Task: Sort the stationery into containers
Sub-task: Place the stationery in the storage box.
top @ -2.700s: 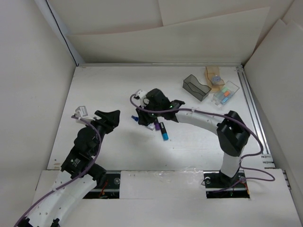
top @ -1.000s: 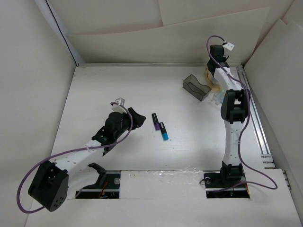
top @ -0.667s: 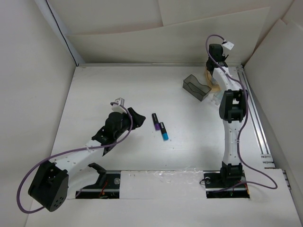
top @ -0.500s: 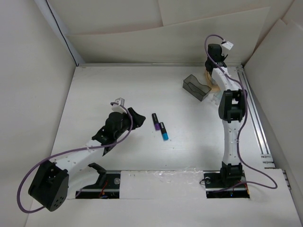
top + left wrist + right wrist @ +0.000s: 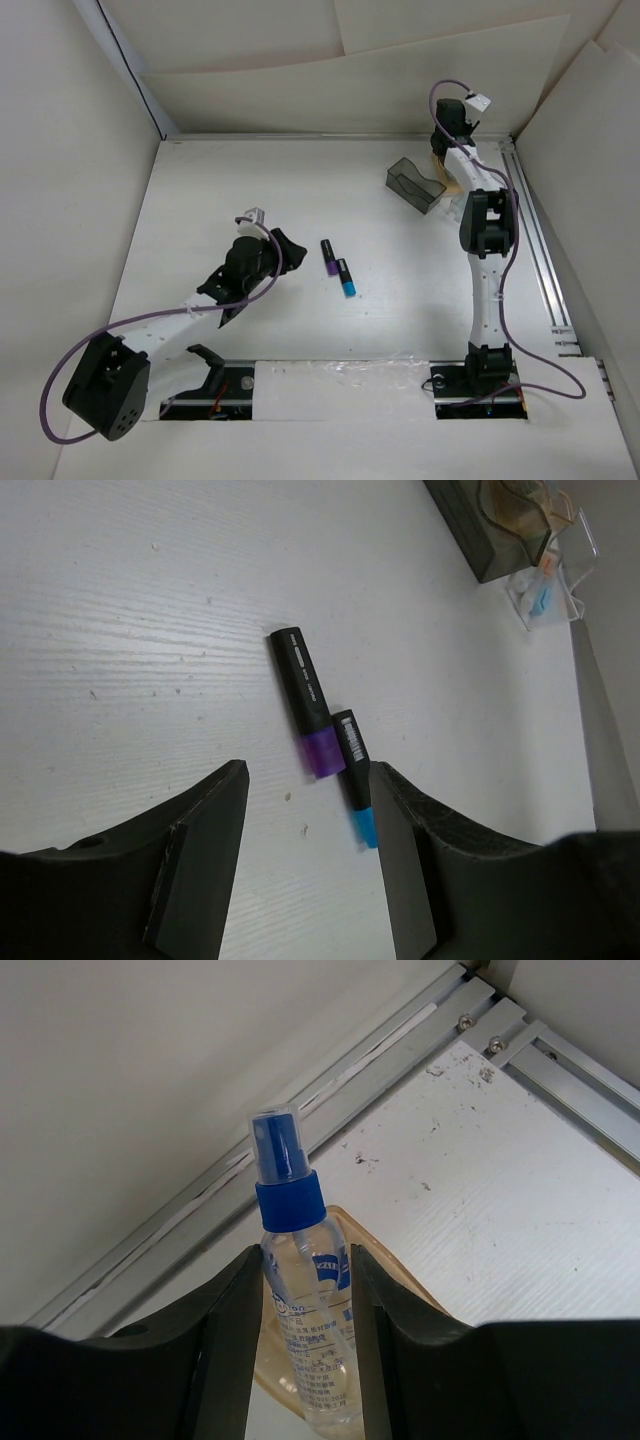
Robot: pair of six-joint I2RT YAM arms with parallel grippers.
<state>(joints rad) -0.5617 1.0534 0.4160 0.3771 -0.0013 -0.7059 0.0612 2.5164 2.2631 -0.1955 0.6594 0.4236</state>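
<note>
Two markers lie side by side mid-table: a black one with a purple end and a black one with a light-blue end. My left gripper hovers just left of them, open and empty. My right gripper is at the far right, shut on a small clear spray bottle with a blue cap. The bottle hangs upright over the tan-amber container. The smoky grey container stands beside it. The clear container holds small orange and blue items.
A metal rail runs along the table's right edge, close to the containers. White walls enclose the table at the back and on both sides.
Since the earliest frame my right arm has swung from the table's middle to the back right corner, and my left arm has reached toward the markers. Over the last second both barely moved.
</note>
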